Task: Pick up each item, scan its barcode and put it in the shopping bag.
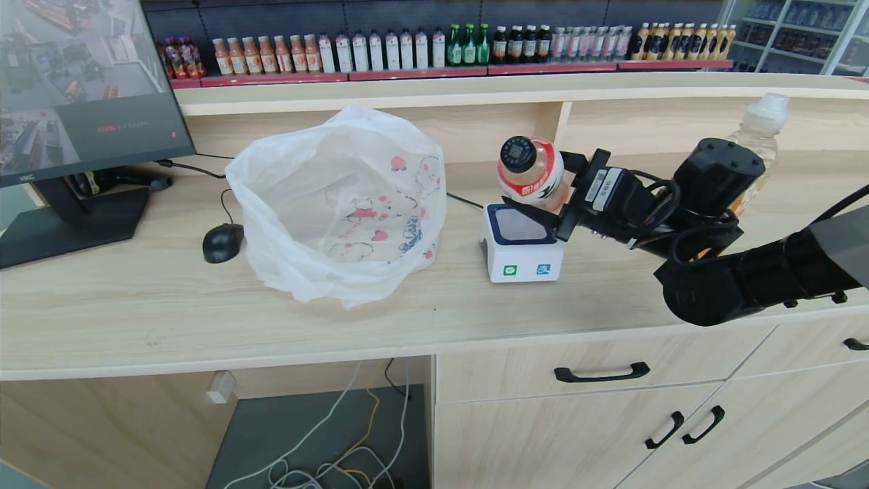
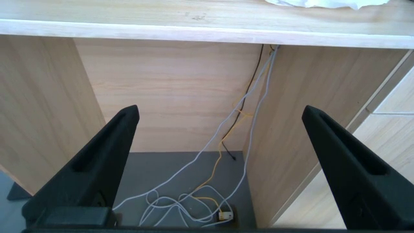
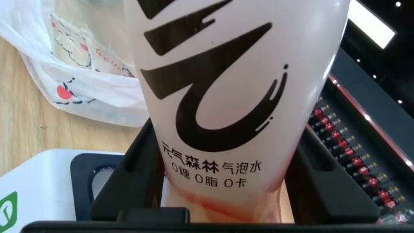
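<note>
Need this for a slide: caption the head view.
Right gripper holds a bottle over the scanner, beside the open shopping bag.

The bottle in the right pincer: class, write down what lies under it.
The white scanner sits below the bottle, on the counter. The right pincer covers part of its dark window.

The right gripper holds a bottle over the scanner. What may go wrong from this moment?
The bottle is tilted in the right gripper above the scanner; it might slip and fall on it.
The shopping bag is limp and its rim sags, so the bottle may catch on it when going in.
A second bottle stands close behind the right arm; a swing could knock it over.
</note>
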